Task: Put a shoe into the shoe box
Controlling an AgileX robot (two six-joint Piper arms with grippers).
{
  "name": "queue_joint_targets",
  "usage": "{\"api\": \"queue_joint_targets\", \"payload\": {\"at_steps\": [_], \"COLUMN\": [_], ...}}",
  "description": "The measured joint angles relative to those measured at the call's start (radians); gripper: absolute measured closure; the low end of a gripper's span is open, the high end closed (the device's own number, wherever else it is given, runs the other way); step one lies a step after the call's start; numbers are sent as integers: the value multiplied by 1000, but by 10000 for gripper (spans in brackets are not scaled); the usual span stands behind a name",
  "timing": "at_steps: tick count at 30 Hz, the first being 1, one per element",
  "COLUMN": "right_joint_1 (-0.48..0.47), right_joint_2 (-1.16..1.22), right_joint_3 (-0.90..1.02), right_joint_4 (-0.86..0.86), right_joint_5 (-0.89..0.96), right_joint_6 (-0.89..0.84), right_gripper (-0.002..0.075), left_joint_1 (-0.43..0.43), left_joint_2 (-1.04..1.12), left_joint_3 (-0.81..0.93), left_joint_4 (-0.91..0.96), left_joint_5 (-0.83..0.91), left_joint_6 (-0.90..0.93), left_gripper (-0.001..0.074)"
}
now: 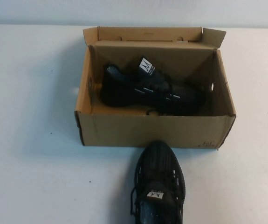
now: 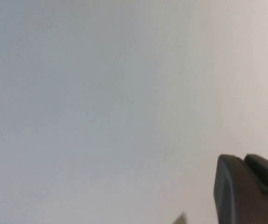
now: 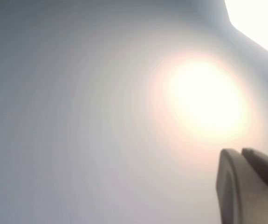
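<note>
The brown cardboard shoe box (image 1: 152, 131) stands open at the table's middle, with its flap lid folded back. One black knit shoe (image 1: 147, 91) lies inside it on its side, its white "M" tongue label up. The second, identical shoe (image 1: 159, 184) stands on the table just in front of the box, toe pointing at the box's front wall. Neither arm shows in the high view. My left gripper (image 2: 243, 157) is shut and empty and points slightly up. My right gripper (image 3: 240, 151) is shut and empty and points up toward a bright light.
The white table (image 1: 31, 163) spreads to the left and right of the box. A pale wall runs along the table's far edge (image 1: 134, 24).
</note>
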Motion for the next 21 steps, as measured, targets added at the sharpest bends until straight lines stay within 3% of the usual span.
{"api": "queue_joint_targets", "payload": {"at_steps": [8,12,21], "right_joint_1": [0,0,0], "right_joint_2": [-4,-6,25], "right_joint_3": [-179,-336,-655], "right_joint_4": [118,120,122], "right_joint_5": [-33,76,516], "right_joint_6": [6,52,76], "right_gripper": [742,742,742], "left_joint_1": [0,0,0], "left_joint_2": [-3,-4,-4], "left_joint_3": [-2,-77,-353], "left_joint_4": [0,2,4], "left_joint_5": [-477,-463,-300], "left_joint_6": [-212,-292,-303], "left_gripper": [736,736,736]}}
